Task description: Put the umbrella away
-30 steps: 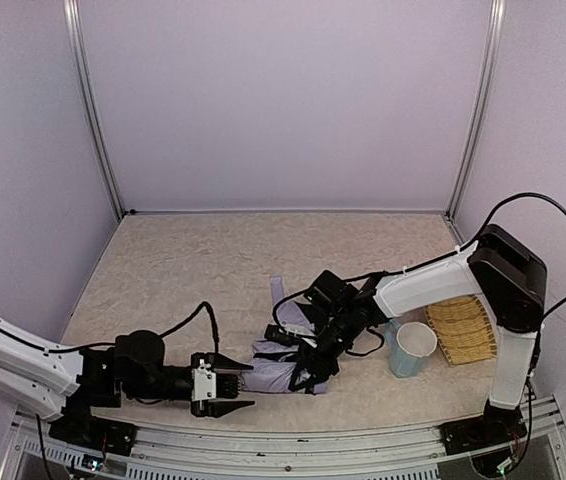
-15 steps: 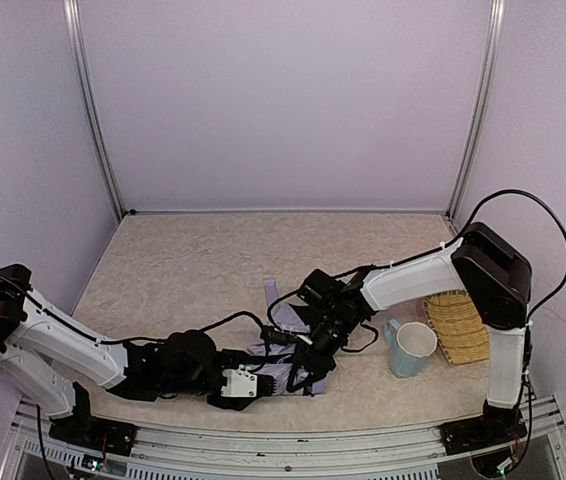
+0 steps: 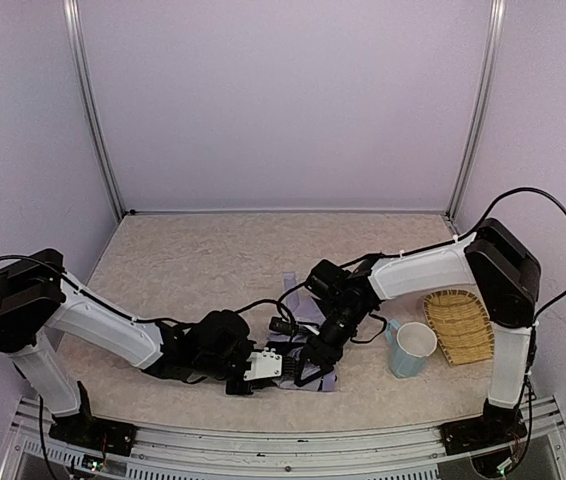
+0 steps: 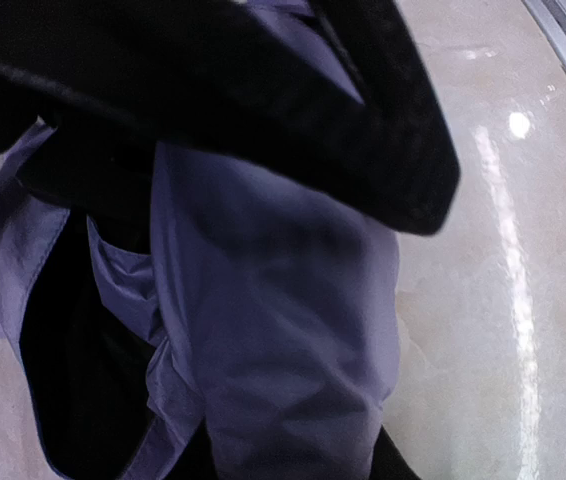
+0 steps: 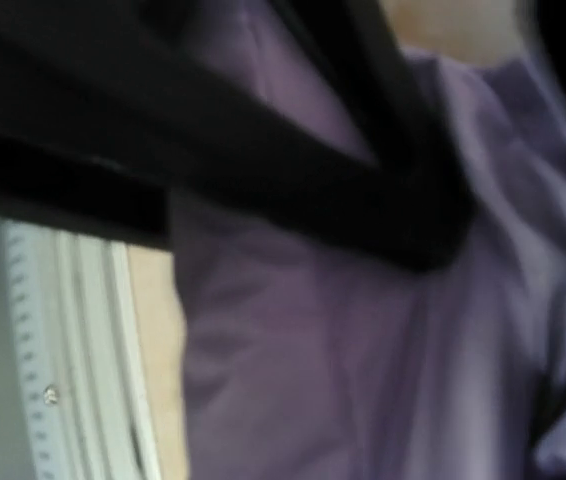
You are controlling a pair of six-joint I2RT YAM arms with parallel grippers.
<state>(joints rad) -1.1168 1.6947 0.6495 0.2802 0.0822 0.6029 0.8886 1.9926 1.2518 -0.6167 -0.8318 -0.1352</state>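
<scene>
The umbrella (image 3: 298, 305) lies crumpled on the table near the front middle, its lavender fabric mostly covered by both grippers. My left gripper (image 3: 281, 368) reaches in from the left, and its dark fingers close round a bunched fold of the fabric (image 4: 283, 330). My right gripper (image 3: 315, 358) comes down from the right and is opening over the same bundle. Lavender fabric (image 5: 303, 330) fills the right wrist view, with a black band across the top. Black lining (image 4: 73, 370) shows in the left wrist view. The shaft and handle knob are hidden.
A light blue mug (image 3: 413, 348) stands right of the umbrella, close to the right arm. A wicker basket (image 3: 460, 325) lies beyond it at the right edge. The metal front rail (image 3: 283, 438) runs just in front of the grippers and also shows in the right wrist view (image 5: 73, 350).
My left arm has swung in from the left and reached the umbrella, its gripper going from open to closed round the fabric. The umbrella has shifted slightly right.
</scene>
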